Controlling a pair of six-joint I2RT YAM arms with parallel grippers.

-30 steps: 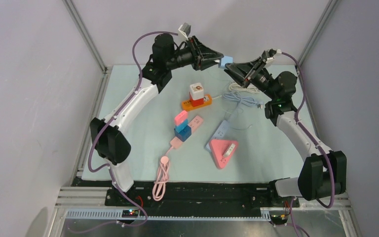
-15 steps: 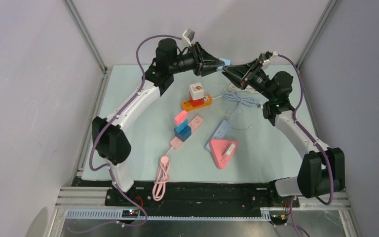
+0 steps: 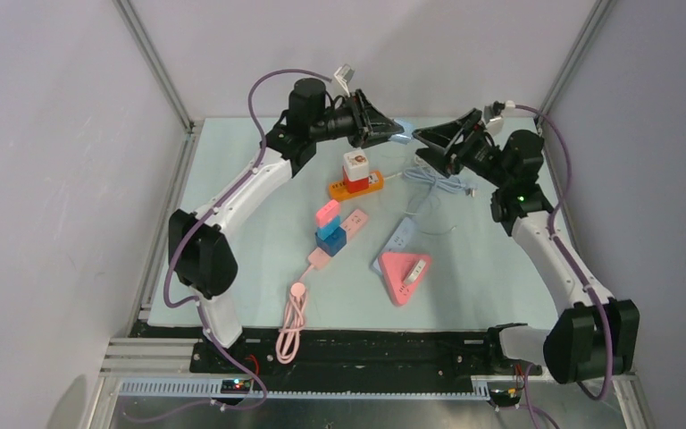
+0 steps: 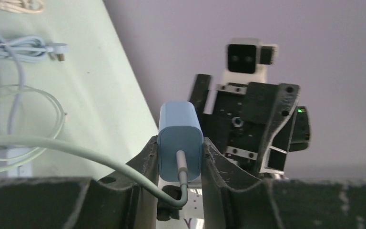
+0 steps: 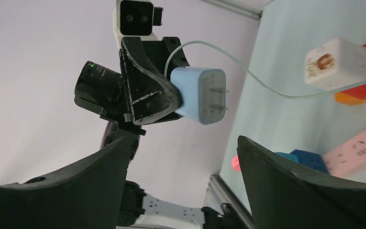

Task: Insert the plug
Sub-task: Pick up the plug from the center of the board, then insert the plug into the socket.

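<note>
A light blue plug (image 3: 401,134) with two metal prongs hangs in the air over the back of the table. My left gripper (image 3: 391,131) is shut on it. In the left wrist view its fingers (image 4: 147,157) press on both sides of the plug (image 4: 180,138), and a pale green cable (image 4: 52,145) leaves its rear. My right gripper (image 3: 424,143) stands open just right of the plug and is apart from it. In the right wrist view the plug (image 5: 202,95) faces prongs-first towards my right gripper (image 5: 183,152), whose jaws are wide with nothing between them.
On the mat lie an orange power strip (image 3: 355,186) carrying a white and red cube, a pink strip (image 3: 339,234) with pink and blue plugs, a light blue strip (image 3: 397,239) and a pink triangular socket (image 3: 402,274). Coiled cables (image 3: 438,181) lie at the back right.
My right gripper has opened, let go of the blue plug and drawn back slightly to the right. The left gripper keeps its hold on the plug.
</note>
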